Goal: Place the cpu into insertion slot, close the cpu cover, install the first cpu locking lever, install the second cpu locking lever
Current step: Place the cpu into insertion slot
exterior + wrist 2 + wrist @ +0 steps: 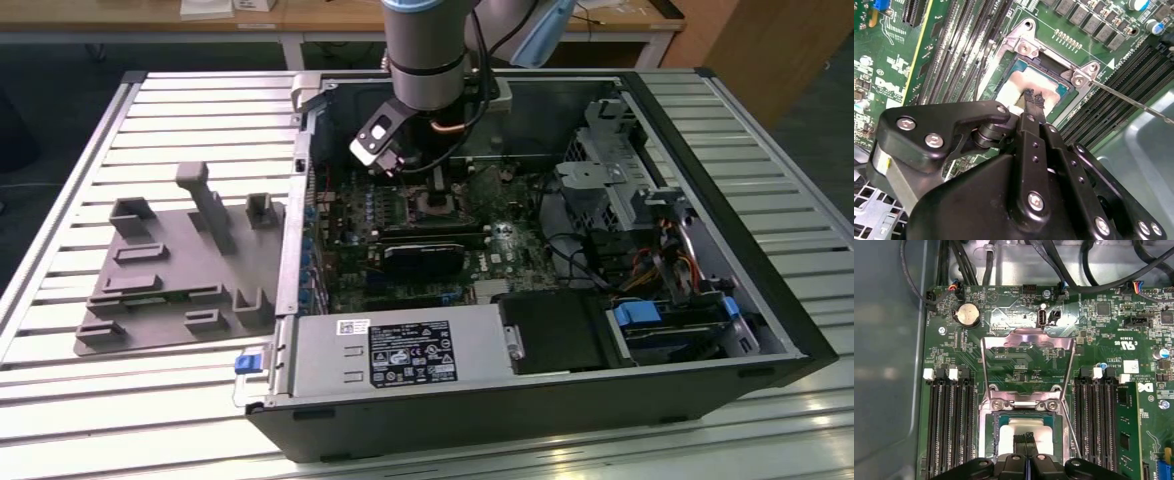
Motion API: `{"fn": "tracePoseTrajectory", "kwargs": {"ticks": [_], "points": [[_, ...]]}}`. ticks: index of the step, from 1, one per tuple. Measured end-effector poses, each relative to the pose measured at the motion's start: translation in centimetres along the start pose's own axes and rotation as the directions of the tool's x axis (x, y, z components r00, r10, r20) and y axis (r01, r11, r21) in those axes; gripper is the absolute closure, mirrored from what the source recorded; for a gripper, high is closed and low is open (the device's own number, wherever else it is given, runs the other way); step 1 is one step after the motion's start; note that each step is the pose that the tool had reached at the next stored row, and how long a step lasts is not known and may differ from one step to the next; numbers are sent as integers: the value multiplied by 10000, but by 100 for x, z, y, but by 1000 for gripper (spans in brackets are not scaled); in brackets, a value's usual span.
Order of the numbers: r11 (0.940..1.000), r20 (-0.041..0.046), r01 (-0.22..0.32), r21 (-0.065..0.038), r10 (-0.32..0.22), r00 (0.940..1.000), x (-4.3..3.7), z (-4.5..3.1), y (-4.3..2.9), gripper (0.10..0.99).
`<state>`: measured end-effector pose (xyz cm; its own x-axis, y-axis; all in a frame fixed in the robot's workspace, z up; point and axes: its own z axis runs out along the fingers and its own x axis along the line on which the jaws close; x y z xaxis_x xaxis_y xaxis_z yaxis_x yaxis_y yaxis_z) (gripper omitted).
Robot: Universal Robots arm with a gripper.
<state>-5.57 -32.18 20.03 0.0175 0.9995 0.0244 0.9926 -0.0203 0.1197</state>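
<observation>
Over the middle of the cpu, the jaws stand drawn narrow, tip against tip, with nothing pinched between them. Their fingertips sit at the chip's pale top, though whether they touch it or hang just above cannot be told. Closed like this they make one blunt point, which seems better suited to steadying or pressing a flat chip than to carrying it.

The cpu lies level inside the insertion slot, its edges square with the rim, so the placing step looks done.

The cpu cover is swung back on its hinge and lies open beyond the slot, toward the cabled end of the board. That looks like three o'clock from the slot in the exterior view. The chip's way down is therefore unobstructed, and the cover is not yet closed. A thin locking lever juts free beside the slot, unlatched, as it must be while the cover is up.

Memory slots flank the socket on two sides. In the exterior view a black card sits at six o'clock from the slot. The arm drops in from twelve o'clock into the open computer case. A grey fixture plate rests on the slatted desk at nine o'clock from the case.
</observation>
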Motion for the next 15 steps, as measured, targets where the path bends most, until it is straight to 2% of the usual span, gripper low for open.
{"fn": "tracePoseTrajectory", "kwargs": {"ticks": [1, 3, 8, 15], "points": [[10000, -41, -4, 0, 4, 10000, 0, 0, 0, 984], [10000, -59, -7, 0, 7, 10000, 0, 0, 0, 984], [10000, -1, 2, 1, -2, 10000, 0, -11, 1, 984], [10000, 1, 1, -3, -1, 10000, 1, -29, 3, 984]]}}
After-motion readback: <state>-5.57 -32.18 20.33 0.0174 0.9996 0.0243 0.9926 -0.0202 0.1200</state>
